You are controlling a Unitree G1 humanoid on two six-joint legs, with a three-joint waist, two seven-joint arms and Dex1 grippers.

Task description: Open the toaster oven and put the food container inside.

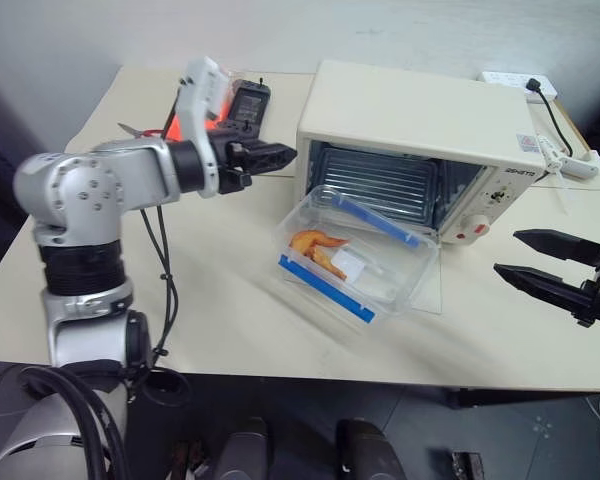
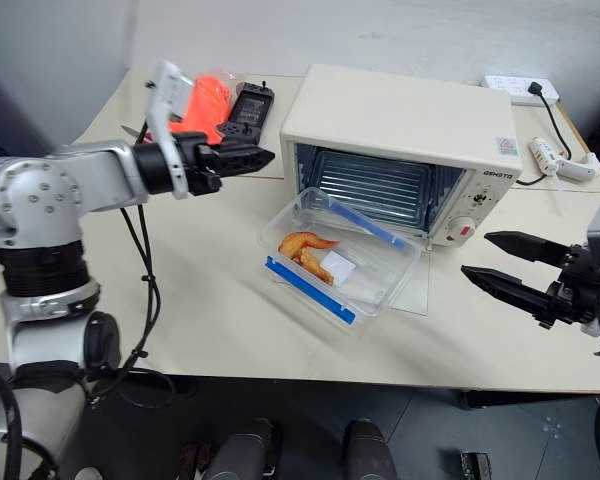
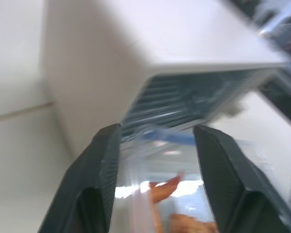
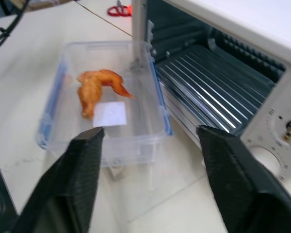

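Food container [image 1: 355,260] rests on dropped glass door of toaster oven [image 1: 420,135], cavity open. I see both arms' jaws apart, empty.

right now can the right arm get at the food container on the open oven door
Probably yes. The right gripper hangs open beside the toaster oven, aimed at the food container on the lowered door, with bare table between them.

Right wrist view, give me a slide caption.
Food container resting on the open toaster oven door, right gripper open before it.
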